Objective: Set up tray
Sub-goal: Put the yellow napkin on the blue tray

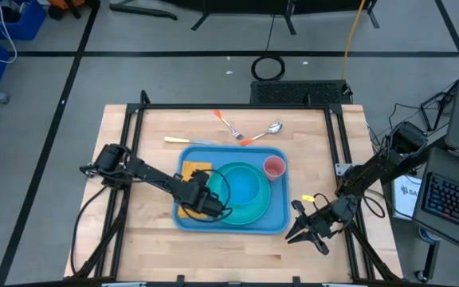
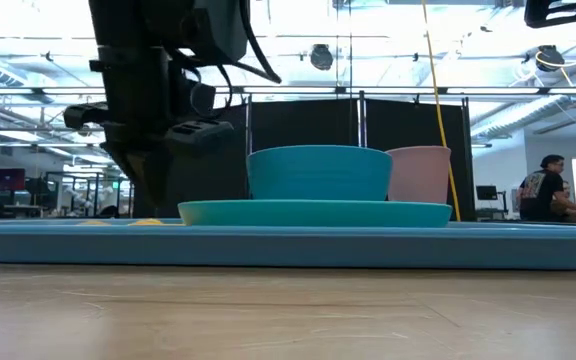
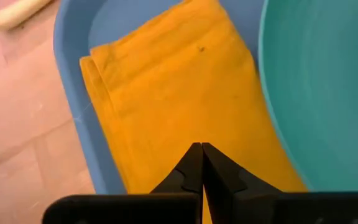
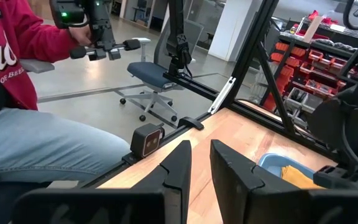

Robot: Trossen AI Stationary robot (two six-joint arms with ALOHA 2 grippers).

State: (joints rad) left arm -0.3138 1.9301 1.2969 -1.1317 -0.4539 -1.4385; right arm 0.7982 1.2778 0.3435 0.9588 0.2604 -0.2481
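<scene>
Bare wooden tabletop (image 2: pixel 288 315) is filling the low view's foreground, with the light-blue tray (image 2: pixel 288 245) lying flat just behind it, near the middle of the table. Sitting on the tray — a teal plate (image 1: pixel 249 209) carrying a teal bowl (image 1: pixel 241 187), and a pink cup (image 1: pixel 274 167) standing upright at the far right corner. A yellow-orange napkin (image 3: pixel 179 99) is lying flat along the tray's left side, its edge tucked against the plate's rim.

Left gripper (image 3: pixel 202 165) is hovering low over the napkin's near end, fingers pressed together and empty.

Right gripper (image 1: pixel 307 226) is waiting off the tray's near right corner — fingers a narrow gap apart, holding nothing.

Beyond the tray's far edge, a fork (image 1: pixel 228 124) and a spoon (image 1: pixel 263 132) with orange handles are lying on the wood, a pale-handled knife (image 1: pixel 190 141) beside them.

A person in a red top (image 4: pixel 17 56) is sitting past the table.
</scene>
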